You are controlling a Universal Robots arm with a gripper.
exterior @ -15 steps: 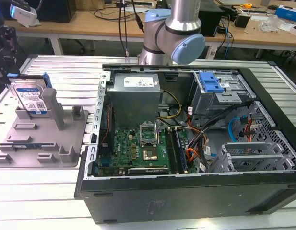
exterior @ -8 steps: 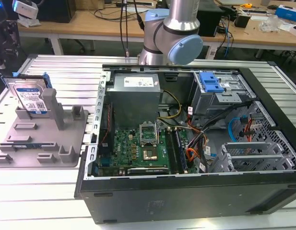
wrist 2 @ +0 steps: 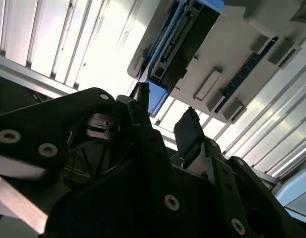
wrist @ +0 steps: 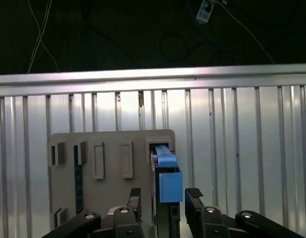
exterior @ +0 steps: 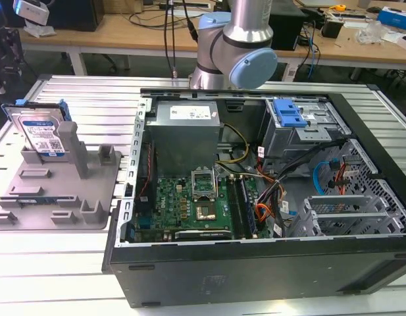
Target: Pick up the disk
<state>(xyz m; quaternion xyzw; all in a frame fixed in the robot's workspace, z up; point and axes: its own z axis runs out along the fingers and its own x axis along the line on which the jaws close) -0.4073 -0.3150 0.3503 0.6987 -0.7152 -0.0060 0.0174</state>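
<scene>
The disk (exterior: 38,135) stands on edge, leaning at the back corner of the grey fixture tray (exterior: 58,197), on the exterior view's left. Its silver face carries a white-and-blue label, with blue rails along its sides. In the first wrist view I look down on its thin edge and blue rail (wrist: 167,178). My gripper (wrist: 164,201) is open, with one black finger on each side of the disk's line and clear space between the fingers and the disk. The second wrist view shows my gripper (wrist 2: 165,116) held apart from the disk (wrist 2: 182,39) on the tray (wrist 2: 232,64).
An open computer case (exterior: 255,197) lies beside the tray on the exterior view's right, with a blue-handled drive cage (exterior: 291,118) inside. Both rest on a slatted metal table (exterior: 77,92). My arm's joint (exterior: 239,52) rises behind the case. Cluttered workbenches stand further back.
</scene>
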